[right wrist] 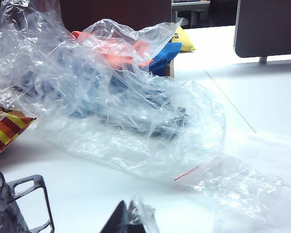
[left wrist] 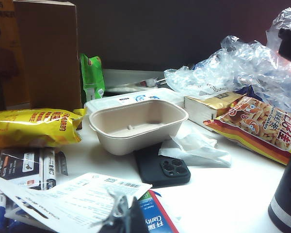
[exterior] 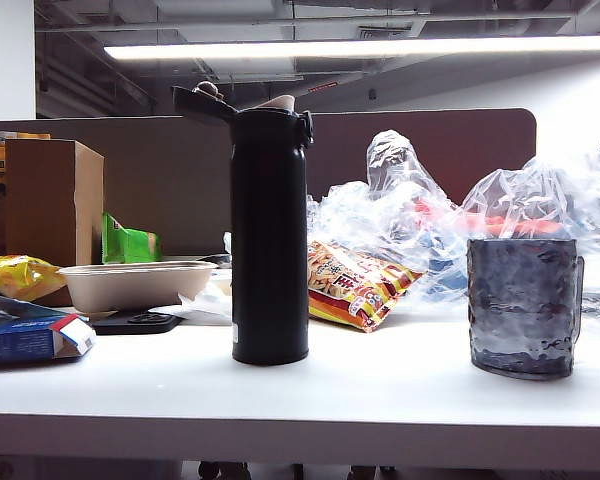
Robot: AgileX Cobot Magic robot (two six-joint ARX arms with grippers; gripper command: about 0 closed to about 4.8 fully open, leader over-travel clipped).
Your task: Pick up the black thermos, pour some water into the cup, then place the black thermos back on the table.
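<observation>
The black thermos (exterior: pixel 269 235) stands upright in the middle of the white table (exterior: pixel 380 395), its flip lid hinged open. The mottled grey-blue cup (exterior: pixel 523 305) stands to its right, with open tabletop between them. Neither gripper shows in the exterior view. In the left wrist view my left gripper (left wrist: pixel 126 217) is shut and empty, low over papers, with the thermos base (left wrist: pixel 287 201) off to one side. In the right wrist view my right gripper (right wrist: pixel 131 218) is shut and empty above bare table, and the cup (right wrist: pixel 2 208) with its handle (right wrist: pixel 38 204) is close beside it.
Behind the thermos lie a beige food tray (exterior: pixel 135 283), a black phone (left wrist: pixel 161 169), snack bags (exterior: pixel 355 285) and crumpled clear plastic bags (exterior: pixel 480 215). A cardboard box (exterior: pixel 52 200), a yellow packet (left wrist: pixel 34 127) and a blue carton (exterior: pixel 25 335) crowd the left side.
</observation>
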